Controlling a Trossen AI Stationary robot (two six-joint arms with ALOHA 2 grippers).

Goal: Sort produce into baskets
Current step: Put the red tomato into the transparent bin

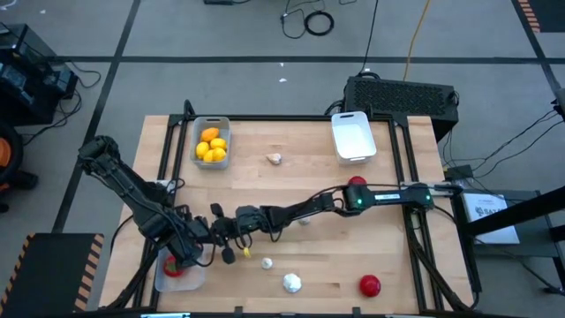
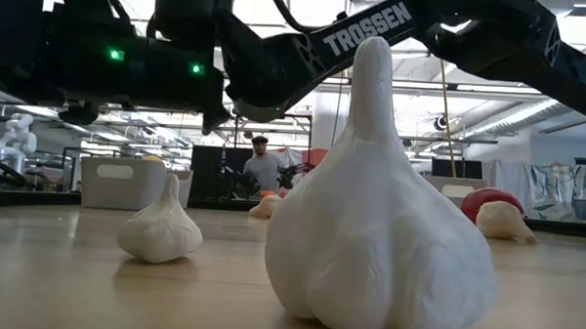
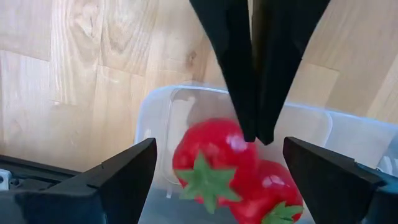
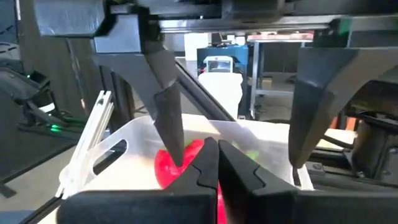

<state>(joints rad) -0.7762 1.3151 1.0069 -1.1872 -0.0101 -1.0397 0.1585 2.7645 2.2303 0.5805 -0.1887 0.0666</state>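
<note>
The clear basket (image 1: 161,279) sits at the table's near left corner and holds two glossy red pieces with green tops (image 3: 208,158) (image 3: 277,190). My left gripper (image 3: 219,146) hangs open above it, pointing down, one finger on each side of the red pieces. My right gripper (image 3: 256,132) reaches in level from the table's right. It is shut with nothing between its fingers, and its tips stand between the left fingers, over the upper red piece (image 4: 174,165). The grey basket (image 1: 196,132) holds yellow pieces (image 1: 213,146). The white basket (image 1: 351,137) stands at the far right. My right gripper's shut fingertips (image 3: 249,127) come level from the table's right and end at the top of the upper red piece (image 3: 230,140) in the clear basket. I cannot tell whether they touch it.
Loose produce lies on the wood: whitish bulbs (image 1: 274,159) (image 1: 291,283) (image 1: 267,262), and red pieces (image 1: 369,284) (image 1: 356,182), one under the right arm. The low view shows a large bulb (image 2: 378,236) close up, a smaller one (image 2: 160,228), and a person (image 2: 262,163) beyond the table.
</note>
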